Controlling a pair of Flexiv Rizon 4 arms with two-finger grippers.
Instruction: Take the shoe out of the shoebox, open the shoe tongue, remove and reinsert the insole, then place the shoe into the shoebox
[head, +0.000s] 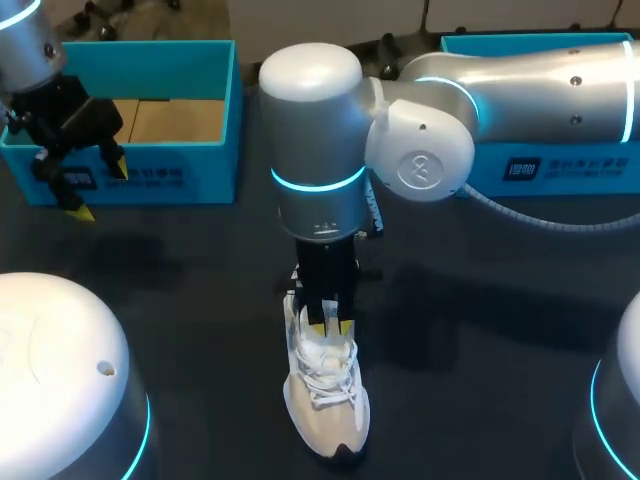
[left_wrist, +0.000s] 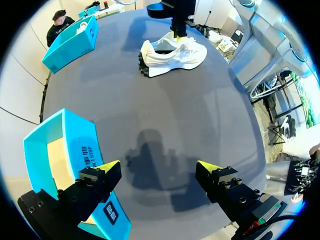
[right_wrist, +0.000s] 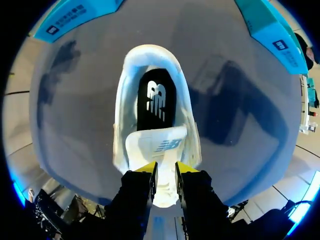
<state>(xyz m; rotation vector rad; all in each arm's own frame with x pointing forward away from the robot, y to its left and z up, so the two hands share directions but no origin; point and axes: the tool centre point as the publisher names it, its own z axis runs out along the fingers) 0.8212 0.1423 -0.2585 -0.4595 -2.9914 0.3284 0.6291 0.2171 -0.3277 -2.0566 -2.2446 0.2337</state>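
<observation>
Shoe (head: 325, 400) sat on tabletop (head: 200, 300); R claw (right_wrist: 165, 167) narrow, pinched tongue (right_wrist: 155, 145) = tongue-opening step. Next needed: pull tongue back, expose insole (right_wrist: 156, 100). L claw (left_wrist: 157, 166) wide.

White shoe (right_wrist: 150, 54) stood on dark table (right_wrist: 240, 125), black insole (right_wrist: 156, 100) showed in its opening, right gripper (right_wrist: 165, 169) pinched the white tongue (right_wrist: 155, 142) at its twelve o'clock, blue box (right_wrist: 70, 17) lay at eleven, second blue box (right_wrist: 275, 35) at one.
</observation>
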